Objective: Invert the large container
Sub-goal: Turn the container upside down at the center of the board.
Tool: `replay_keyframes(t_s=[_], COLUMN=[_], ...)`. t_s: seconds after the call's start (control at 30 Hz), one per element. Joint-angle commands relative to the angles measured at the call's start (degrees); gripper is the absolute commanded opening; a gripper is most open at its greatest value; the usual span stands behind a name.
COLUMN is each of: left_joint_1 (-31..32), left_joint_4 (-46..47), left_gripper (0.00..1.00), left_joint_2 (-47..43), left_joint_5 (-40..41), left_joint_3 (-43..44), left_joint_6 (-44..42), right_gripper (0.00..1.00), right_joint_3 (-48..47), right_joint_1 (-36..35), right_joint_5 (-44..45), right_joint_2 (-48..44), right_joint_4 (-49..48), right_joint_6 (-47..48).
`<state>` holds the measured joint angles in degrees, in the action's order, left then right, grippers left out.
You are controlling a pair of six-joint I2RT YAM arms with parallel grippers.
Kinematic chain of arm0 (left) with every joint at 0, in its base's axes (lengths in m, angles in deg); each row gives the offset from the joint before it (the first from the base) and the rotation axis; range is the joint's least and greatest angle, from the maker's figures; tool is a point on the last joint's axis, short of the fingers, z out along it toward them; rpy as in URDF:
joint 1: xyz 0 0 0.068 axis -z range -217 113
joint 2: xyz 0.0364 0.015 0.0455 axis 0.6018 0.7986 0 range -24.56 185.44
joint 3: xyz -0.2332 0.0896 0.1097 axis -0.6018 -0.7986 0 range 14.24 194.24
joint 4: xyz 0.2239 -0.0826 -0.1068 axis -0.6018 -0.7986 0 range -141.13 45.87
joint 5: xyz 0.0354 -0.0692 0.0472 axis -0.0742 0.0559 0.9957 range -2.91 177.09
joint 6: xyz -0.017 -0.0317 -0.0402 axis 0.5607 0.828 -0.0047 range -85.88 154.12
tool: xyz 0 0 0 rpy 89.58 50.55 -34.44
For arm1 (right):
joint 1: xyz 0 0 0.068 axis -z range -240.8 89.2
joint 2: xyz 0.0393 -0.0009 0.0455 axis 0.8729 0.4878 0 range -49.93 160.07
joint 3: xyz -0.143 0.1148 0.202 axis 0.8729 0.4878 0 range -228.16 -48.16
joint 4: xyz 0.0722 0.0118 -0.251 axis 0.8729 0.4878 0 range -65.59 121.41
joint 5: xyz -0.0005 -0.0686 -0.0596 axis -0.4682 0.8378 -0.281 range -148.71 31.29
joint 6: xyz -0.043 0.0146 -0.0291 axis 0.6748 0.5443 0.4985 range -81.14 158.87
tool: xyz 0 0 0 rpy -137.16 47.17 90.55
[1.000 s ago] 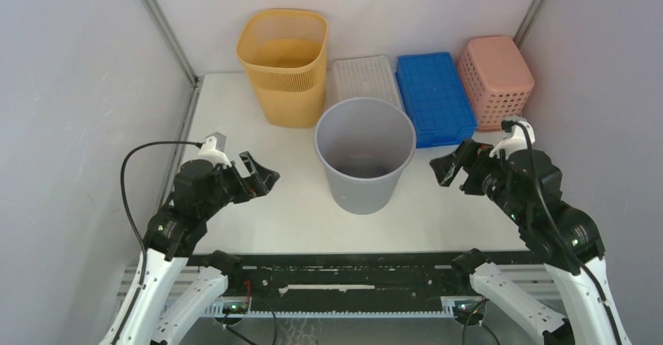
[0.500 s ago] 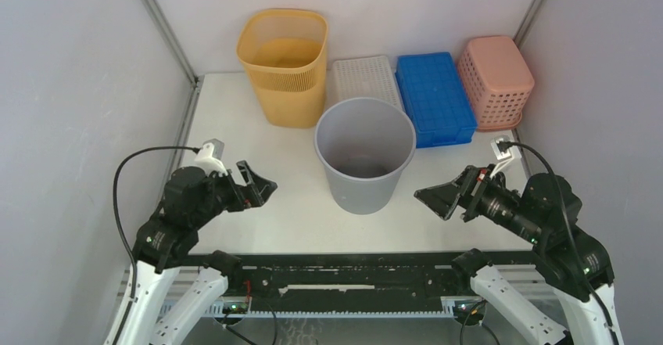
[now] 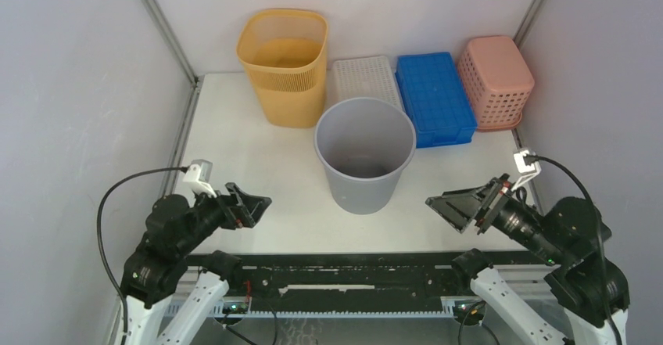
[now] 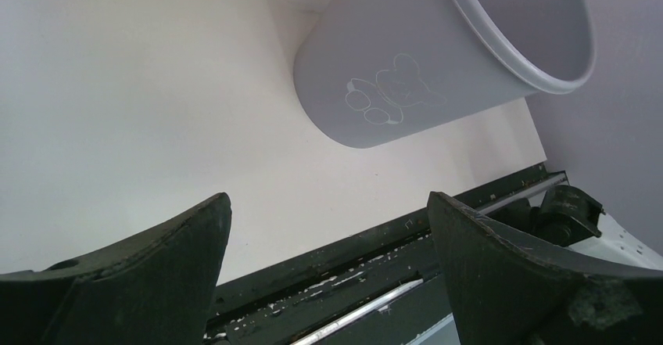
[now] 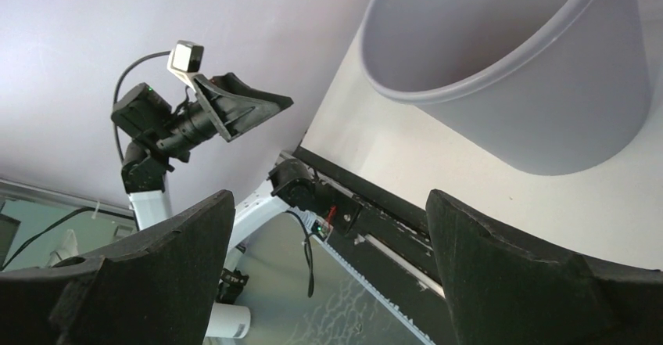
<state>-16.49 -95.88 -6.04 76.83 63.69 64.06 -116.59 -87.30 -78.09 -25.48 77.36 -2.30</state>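
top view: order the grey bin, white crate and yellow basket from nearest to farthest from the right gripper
From the right gripper:
1. grey bin, centre of the table, just to the gripper's left
2. white crate, back row, behind the bin
3. yellow basket, back left corner

At the back of the white counter [image 3: 234, 145] you see four things in a row. On the left stands a tall yellow basket [image 3: 283, 63]. It is upright and open at the top, with tiny holes around its upper part. Next to it lies a flat white tray [image 3: 363, 77] full of little holes. A blue box [image 3: 434, 95] lies just beside the tray. On the far right you see a pink basket [image 3: 495, 79], bottom up, with square holes in its sides.
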Motion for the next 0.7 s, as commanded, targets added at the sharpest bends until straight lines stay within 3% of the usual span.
replay_keyframes(t_s=[0.0, 0.4, 0.67], left_joint_1=[0.07, 0.12, 0.14], left_joint_4=[-0.93, -3.17, 1.19], left_gripper=[1.0, 1.0, 1.0], left_joint_2=[-1.4, 3.17, 8.38], left_joint_5=[-0.14, 2.14, 2.94], left_joint_3=[-0.15, 4.82, 5.03], left_joint_6=[-0.57, 2.25, 6.05], right_gripper=[1.0, 1.0, 1.0], right_joint_3=[-1.98, 1.63, 7.41], right_joint_1=[0.04, 0.02, 0.05], right_joint_5=[-0.11, -4.17, -5.62], right_joint_2=[0.02, -3.5, -5.37], right_joint_4=[0.97, -1.79, -0.74], right_joint_6=[-0.89, -3.24, 0.87])
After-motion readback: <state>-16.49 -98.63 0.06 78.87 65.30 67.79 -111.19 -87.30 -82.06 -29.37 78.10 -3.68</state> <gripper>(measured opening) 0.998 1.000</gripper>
